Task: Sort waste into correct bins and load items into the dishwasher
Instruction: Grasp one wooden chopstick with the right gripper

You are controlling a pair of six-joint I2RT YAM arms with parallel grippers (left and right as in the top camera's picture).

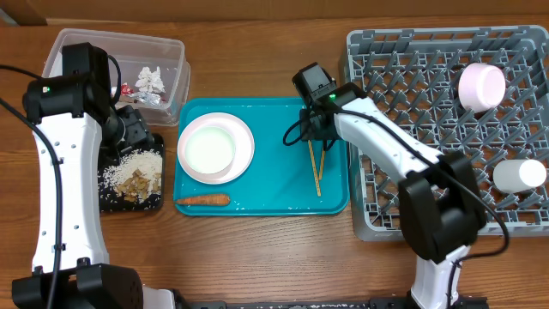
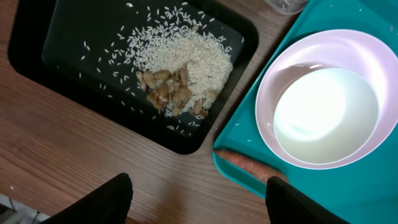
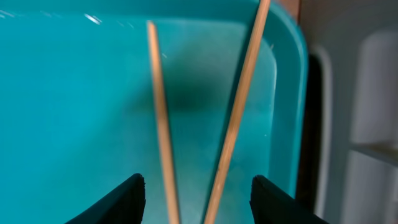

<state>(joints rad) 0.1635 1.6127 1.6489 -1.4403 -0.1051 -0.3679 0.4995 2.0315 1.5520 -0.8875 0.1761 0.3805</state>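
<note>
Two wooden chopsticks [image 1: 316, 167] lie on the teal tray [image 1: 274, 202]; in the right wrist view they [image 3: 233, 118] run between the open fingers of my right gripper [image 3: 196, 193], which hovers over their far ends [image 1: 314, 130]. A white plate with a bowl on it [image 1: 214, 147] sits on the tray's left, also in the left wrist view [image 2: 326, 99]. An orange carrot [image 1: 203, 200] lies at the tray's front left. My left gripper [image 2: 196, 202] is open and empty above the black tray [image 1: 110, 202] holding rice and brown scraps [image 2: 180, 71]. The clear tub [image 1: 171, 51] holds foil and a red-white wrapper.
The grey dish rack [image 1: 412, 94] stands at the right, with a pink bowl [image 1: 480, 84] and a white cup [image 1: 519, 175] in it. The right arm reaches across the rack's left edge. The left arm stands over the black tray.
</note>
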